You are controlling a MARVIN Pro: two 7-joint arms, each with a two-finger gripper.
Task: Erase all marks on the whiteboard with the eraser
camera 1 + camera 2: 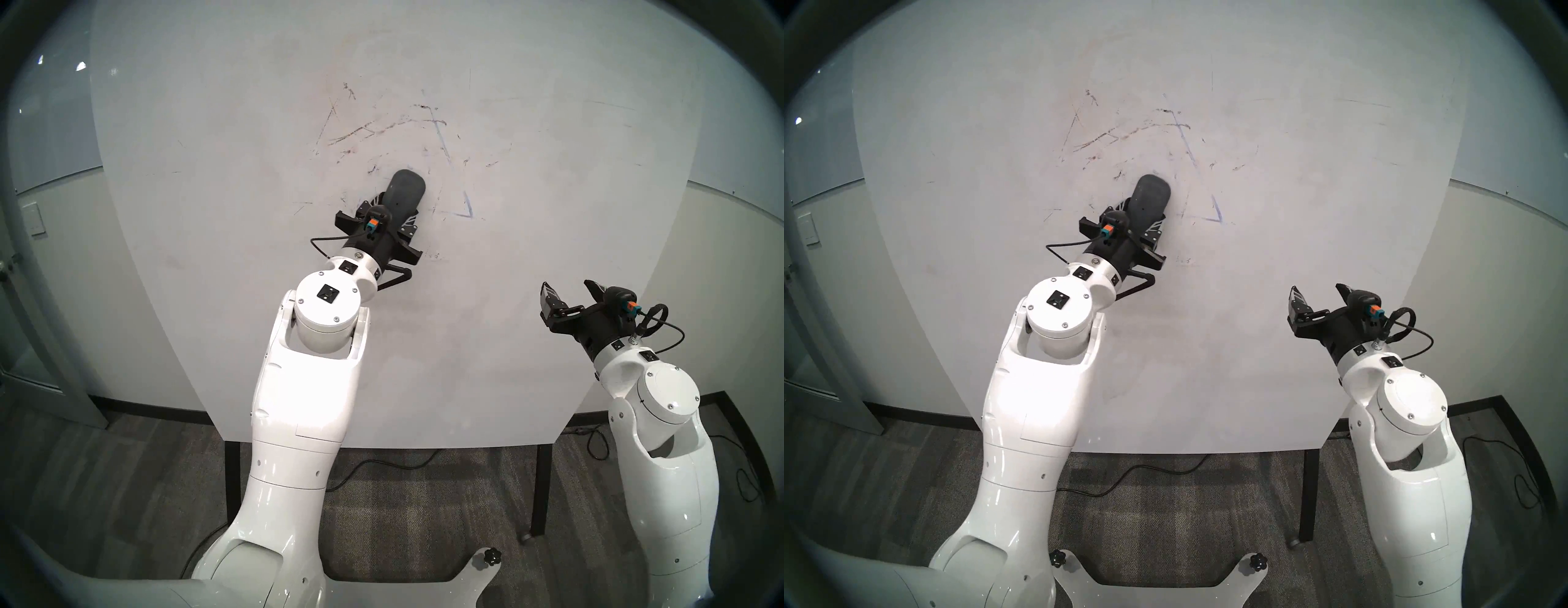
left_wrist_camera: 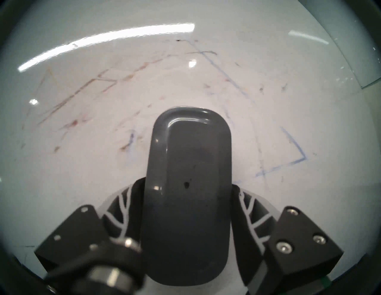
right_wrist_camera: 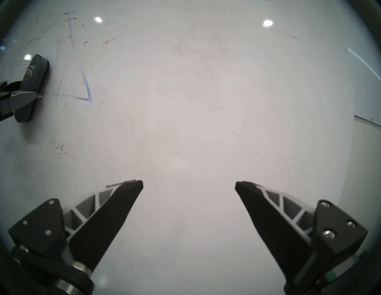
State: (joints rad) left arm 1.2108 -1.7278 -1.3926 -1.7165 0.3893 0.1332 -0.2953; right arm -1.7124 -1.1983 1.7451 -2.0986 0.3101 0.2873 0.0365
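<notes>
On the whiteboard (image 1: 530,297), left of centre: left tool (image 1: 392,214) clamped tight on the eraser (image 1: 405,193), fingers (image 2: 121,208) gripping its long sides. Eraser is dark grey, oblong, rounded ends, tiny dot mid-back. Its long axis runs up the board, tilted slightly right. From the right wrist view its pad face (image 3: 34,82) sits flat against the board, touching.

Marks (image 1: 464,204) left: blue triangle fragment just right of the eraser, with the bottom-right corner and right edge clearest, and the bottom edge fading out toward the eraser. Thinner blue line continues up toward the apex. Above and left of the eraser: dark and reddish-brown smudged streaks (image 1: 373,129), mostly diagonal. A small cluster of dark specks (image 3: 57,147) sits below the eraser, near the tool body. Faint scattered dashes further right.

Right tool (image 1: 570,293) wide open, nothing held, low on the right, well apart from the eraser and marks. Tips point at a mostly clean patch of board; can't tell whether they touch it.
</notes>
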